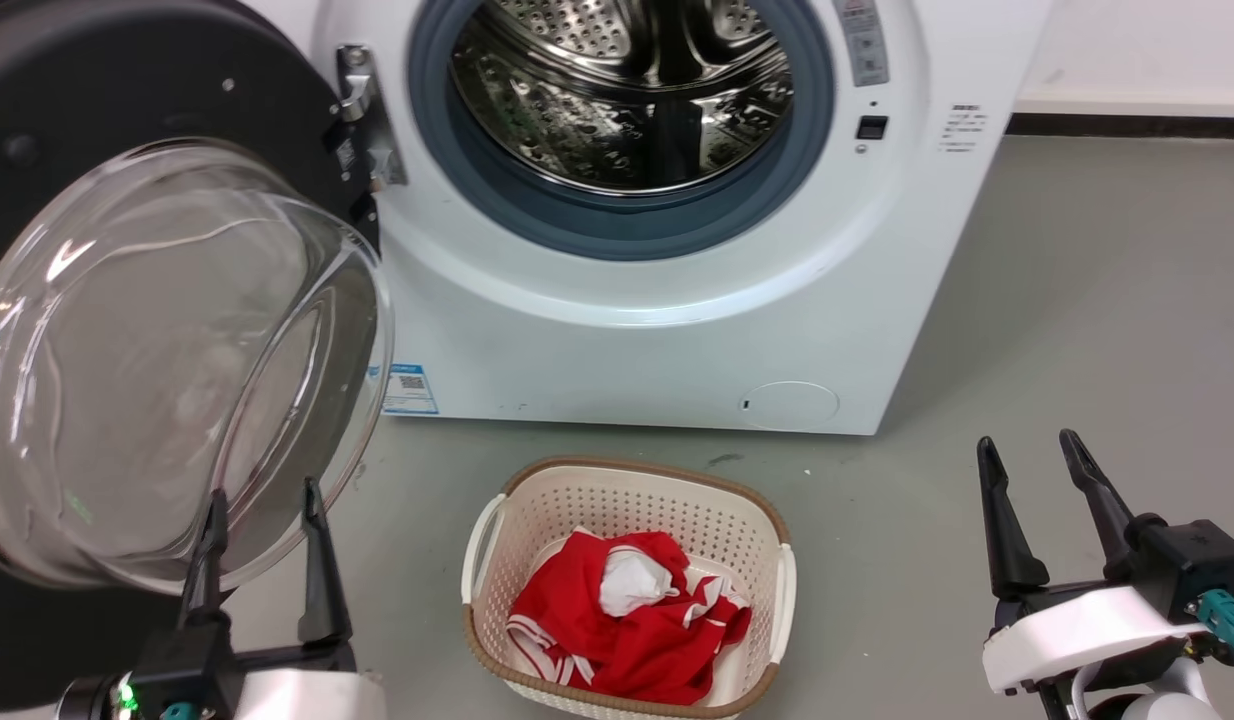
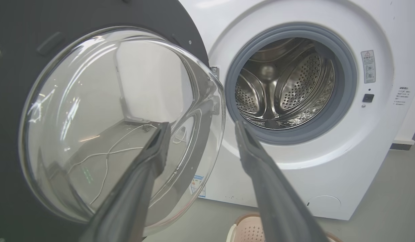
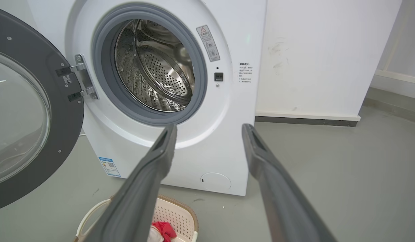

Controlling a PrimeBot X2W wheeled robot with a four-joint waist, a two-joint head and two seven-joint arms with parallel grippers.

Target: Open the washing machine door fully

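Note:
The washing machine (image 1: 677, 330) is a white front-loader with its steel drum (image 1: 627, 80) exposed inside a grey gasket. The washing machine door (image 1: 167, 350), black-rimmed with a bulging clear glass bowl, is swung far out to the left on its metal hinge (image 1: 362, 120). Close in front of the bowl's lower edge my left gripper (image 1: 265, 510) stands open, holding nothing. In the left wrist view its fingers (image 2: 153, 158) frame the glass bowl (image 2: 120, 117) and the drum opening (image 2: 288, 84). At the lower right my right gripper (image 1: 1032, 465) is open and empty, well away from the machine (image 3: 180, 101).
A beige laundry basket (image 1: 627, 480) with red and white clothes sits on the grey floor right before the machine, between my two arms. A white wall (image 3: 322, 57) with a dark skirting runs to the right of the machine. Open floor lies at the right.

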